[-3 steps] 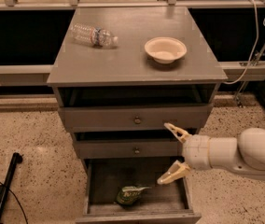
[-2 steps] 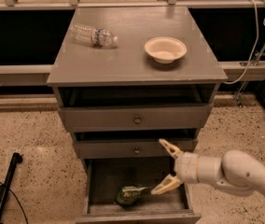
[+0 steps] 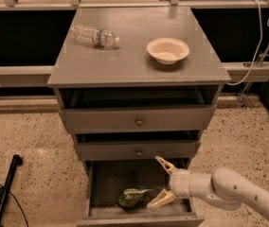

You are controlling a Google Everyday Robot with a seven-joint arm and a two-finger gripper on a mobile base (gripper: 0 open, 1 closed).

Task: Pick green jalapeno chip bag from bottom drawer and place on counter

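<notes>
The green jalapeno chip bag (image 3: 133, 197) lies crumpled on the floor of the open bottom drawer (image 3: 101, 186), near its front middle. My gripper (image 3: 161, 182) reaches in from the right on a white arm, over the drawer's right half. It is open, with one tan finger up by the drawer above and the other low, just right of the bag. It holds nothing. The counter (image 3: 125, 56) is the grey top of the cabinet above.
A clear water bottle (image 3: 95, 35) lies on the counter at the back left. A cream bowl (image 3: 167, 49) stands at the back right. Two knob-fronted drawers (image 3: 137, 121) sit slightly open above the bottom drawer. A black pole (image 3: 4, 193) lies on the floor at left.
My arm has moved left and down, bringing the open gripper from beside the drawer fronts to over the bottom drawer, close to the bag. The bag has not moved.
</notes>
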